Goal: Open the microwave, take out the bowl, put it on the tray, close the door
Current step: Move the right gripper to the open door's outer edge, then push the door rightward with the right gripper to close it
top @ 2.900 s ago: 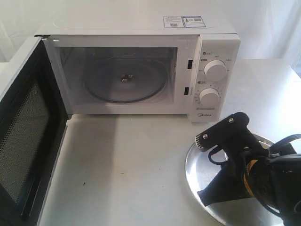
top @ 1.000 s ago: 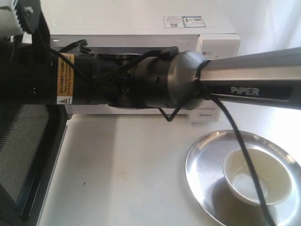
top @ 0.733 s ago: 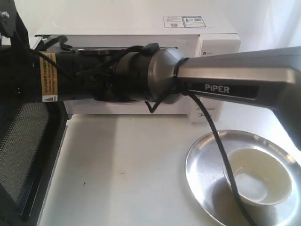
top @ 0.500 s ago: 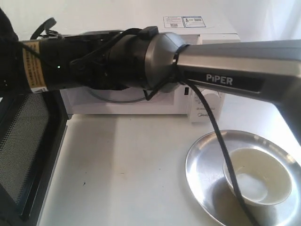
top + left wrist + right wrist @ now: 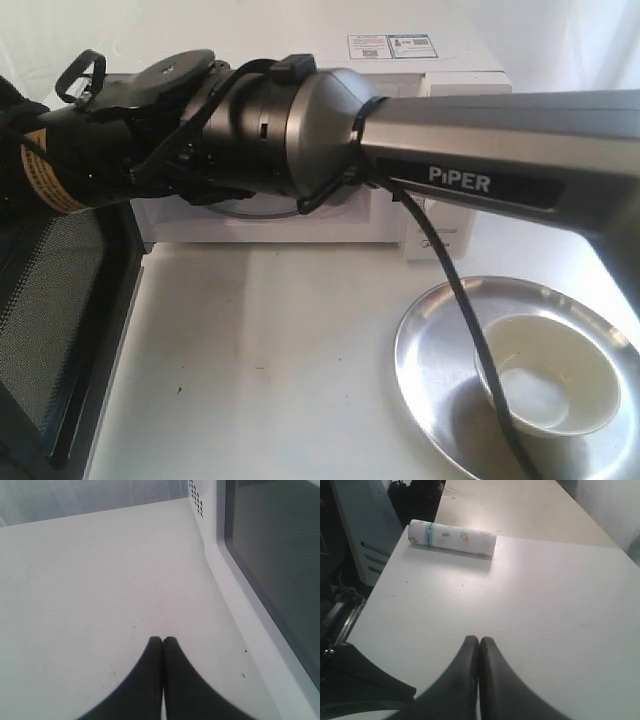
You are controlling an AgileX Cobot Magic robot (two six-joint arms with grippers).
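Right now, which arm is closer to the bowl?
Right. The right arm stretches across the microwave's front, its cable hanging in front of the bowl. The left gripper sits beside the open door, bowl out of its view.

The tray is shiny, mirror-smooth steel; the bowl glossy, smooth cream. The table is matt white; the door shows dark fine mesh.
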